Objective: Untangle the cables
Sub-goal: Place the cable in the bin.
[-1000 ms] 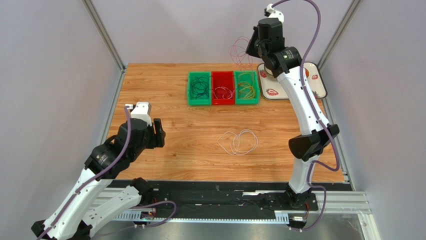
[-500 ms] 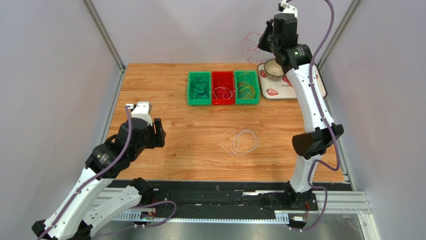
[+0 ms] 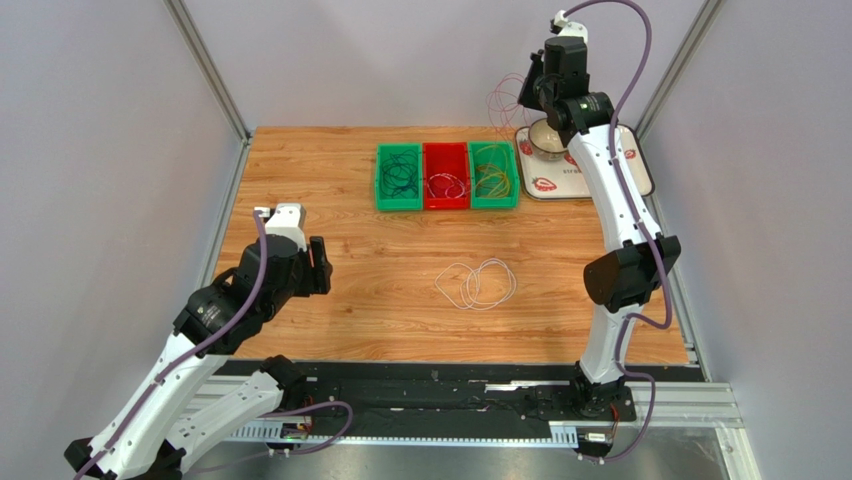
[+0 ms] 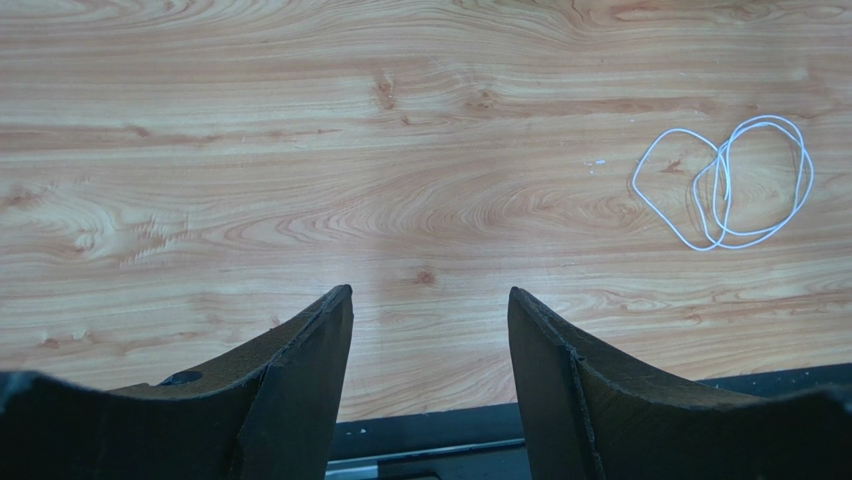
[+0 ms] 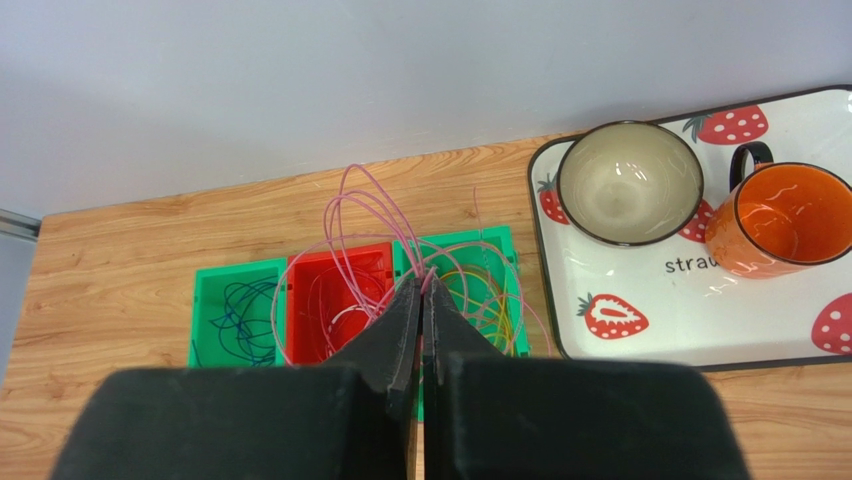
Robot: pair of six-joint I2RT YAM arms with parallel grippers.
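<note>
The light wooden plank table (image 3: 380,290) lies in the middle of the top view. The white-and-black left arm (image 3: 190,350) reaches in from 7 o'clock, and its left gripper (image 3: 322,265) hangs at about 9 o'clock over bare wood. In the left wrist view its dark jaws (image 4: 430,300) stand well apart with nothing between them.

The white-and-black right arm (image 3: 610,200) rises from 5 o'clock and stretches up to about 1 o'clock. There the right gripper (image 3: 527,88) is raised above the far edge of the table. Its jaws (image 5: 422,285) are pressed together on a bunch of thin pink cable loops (image 5: 350,210), which dangle in the air above the bins (image 3: 503,100).

A white rectangular tray printed with red strawberries (image 3: 641,170) lies at 2 o'clock. At 12 o'clock three small plastic bins stand touching in a row:
- The left green bin (image 3: 380,180) holds dark green and blue cables (image 5: 245,315).
- The middle red bin (image 3: 446,148) holds red and white cables (image 3: 447,185).
- The right green bin (image 3: 515,180) holds yellow and green cables (image 3: 492,178).

On the tray sit a cream bowl with a dark rim (image 5: 628,185) and, just beside it toward 3 o'clock, an orange mug with a black handle (image 5: 780,215).

A few thin white cable loops (image 3: 478,283) lie overlapping on the wood just toward 5 o'clock from the table's middle. They are well apart from both grippers and show at 2 o'clock in the left wrist view (image 4: 730,190).
</note>
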